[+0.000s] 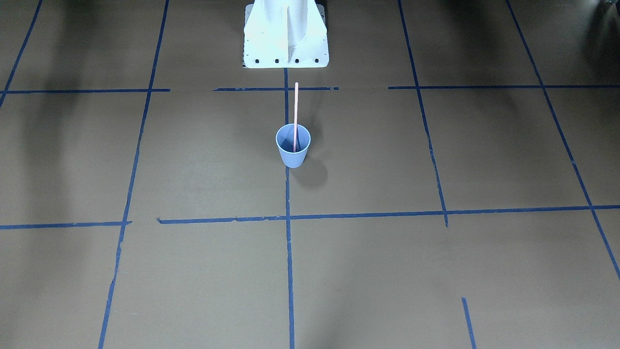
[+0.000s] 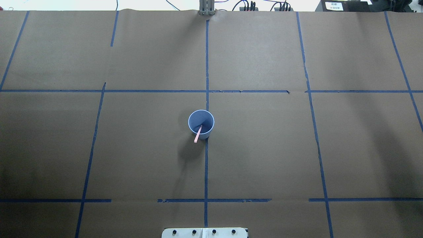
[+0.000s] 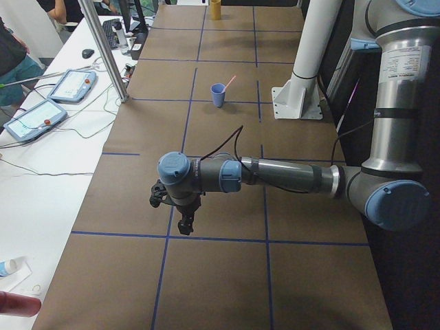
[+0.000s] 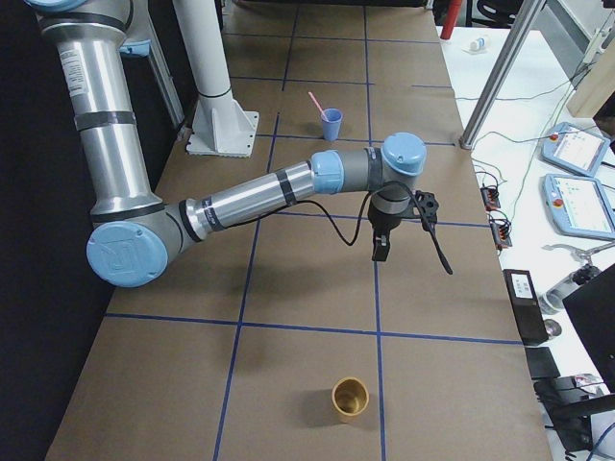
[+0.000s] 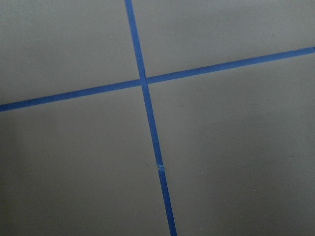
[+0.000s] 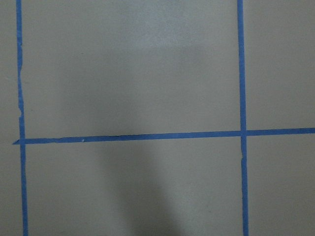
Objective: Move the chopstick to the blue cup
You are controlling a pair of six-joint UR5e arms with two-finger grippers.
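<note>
The blue cup (image 1: 293, 152) stands upright in the middle of the table, and also shows in the overhead view (image 2: 207, 116) and both side views (image 3: 218, 96) (image 4: 332, 125). The pink chopstick (image 1: 296, 109) stands inside it, leaning on the rim toward the robot's base (image 2: 197, 136) (image 3: 229, 80) (image 4: 314, 101). My left gripper (image 3: 185, 223) hangs over the table far from the cup, toward the left end. My right gripper (image 4: 381, 252) hangs over the right part, also well away. Both show only in side views, so I cannot tell whether they are open or shut. The wrist views show only brown paper and blue tape.
The white robot base (image 1: 286, 43) stands behind the cup. A gold cup (image 4: 350, 397) stands near the table's right end. A side bench with teach pendants (image 3: 51, 103) and a metal post (image 3: 110, 58) runs along the far edge.
</note>
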